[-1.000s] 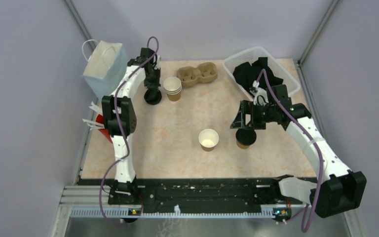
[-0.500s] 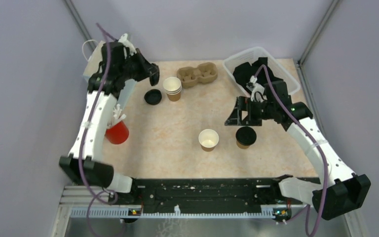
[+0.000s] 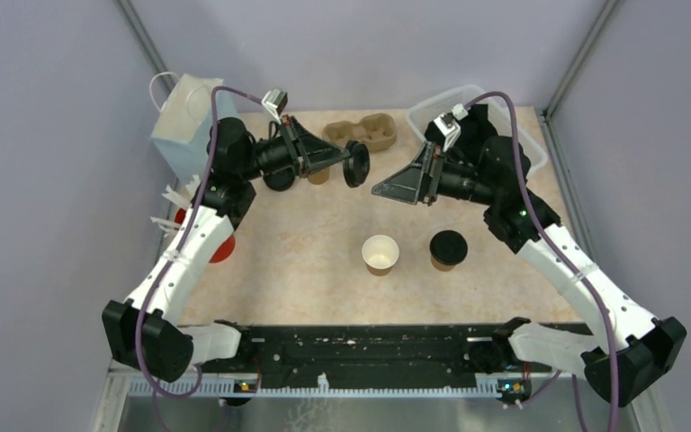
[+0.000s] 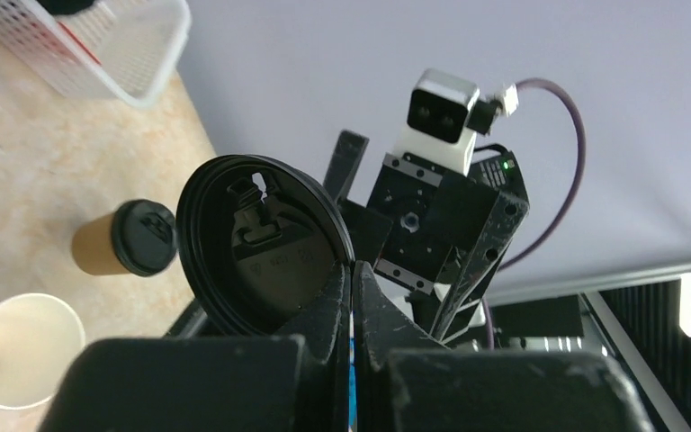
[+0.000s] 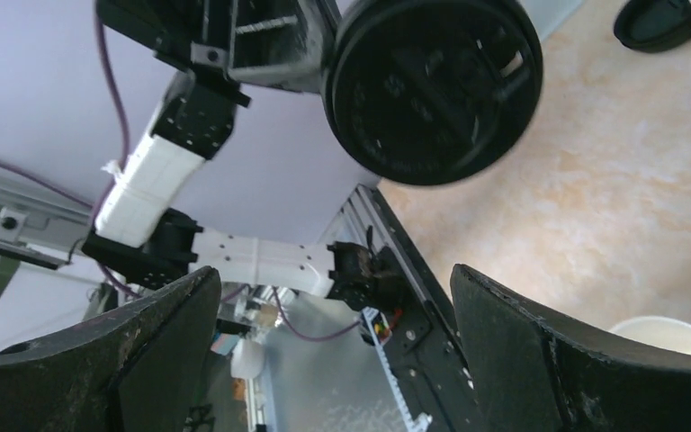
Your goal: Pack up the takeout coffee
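Left wrist view: left gripper (image 4: 351,292) pinches the black lid (image 4: 265,243) by its rim, aloft above the unlidded cup (image 3: 380,254) — right gripper (image 5: 331,270) faces it, spread wide. Seemingly a handover: right should clamp the free rim squarely before left lets go.

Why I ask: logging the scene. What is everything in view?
open cup: 1, brown, white inside, table centre
lidded cup: 1, brown, black lid, beside it
held lid: 1, black, gripped above table
loose lid: 1, black, rear left
cup stack: 1, brown, rear, partly hidden
carrier: 1, brown, rear centre
bag: 1, pale blue, rear left
basket: 1, white, rear right
red cup: 1, white sticks inside, left edge
left end effector: 1, black, shut on held lid
right end effector: 1, black, open, empty
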`<move>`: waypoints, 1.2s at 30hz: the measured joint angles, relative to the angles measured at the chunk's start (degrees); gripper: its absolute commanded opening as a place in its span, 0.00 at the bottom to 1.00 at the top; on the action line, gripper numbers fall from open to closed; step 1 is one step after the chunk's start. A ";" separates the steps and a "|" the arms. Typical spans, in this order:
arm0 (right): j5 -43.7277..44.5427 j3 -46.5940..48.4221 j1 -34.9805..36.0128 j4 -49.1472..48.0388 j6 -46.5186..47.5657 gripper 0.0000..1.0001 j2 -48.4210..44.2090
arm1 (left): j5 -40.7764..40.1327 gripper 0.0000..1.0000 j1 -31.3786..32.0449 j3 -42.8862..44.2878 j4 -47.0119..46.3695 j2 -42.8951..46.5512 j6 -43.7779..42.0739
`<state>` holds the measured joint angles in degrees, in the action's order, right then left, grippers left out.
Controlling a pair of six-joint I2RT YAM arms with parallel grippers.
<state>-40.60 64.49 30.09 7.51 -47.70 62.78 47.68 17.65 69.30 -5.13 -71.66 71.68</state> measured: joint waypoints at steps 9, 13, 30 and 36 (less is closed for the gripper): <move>8.50 -0.11 1.70 -5.03 -5.35 0.99 0.22 | 1.57 0.00 3.28 -3.48 -3.98 0.11 3.45; 11.52 -0.11 1.70 -3.74 -5.51 0.99 1.20 | 1.99 0.00 3.63 -3.65 -4.81 -0.66 3.87; 14.08 -1.25 2.21 -2.36 -6.56 0.96 3.96 | 2.43 0.00 4.94 -3.65 -6.91 -3.17 4.83; 15.06 -1.25 2.54 -2.38 -6.54 0.90 4.37 | 2.51 0.00 5.01 -3.65 -6.91 -3.26 4.87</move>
<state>-25.54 63.24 32.62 5.13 -54.24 67.16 50.19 22.65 65.65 -12.03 -74.91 76.55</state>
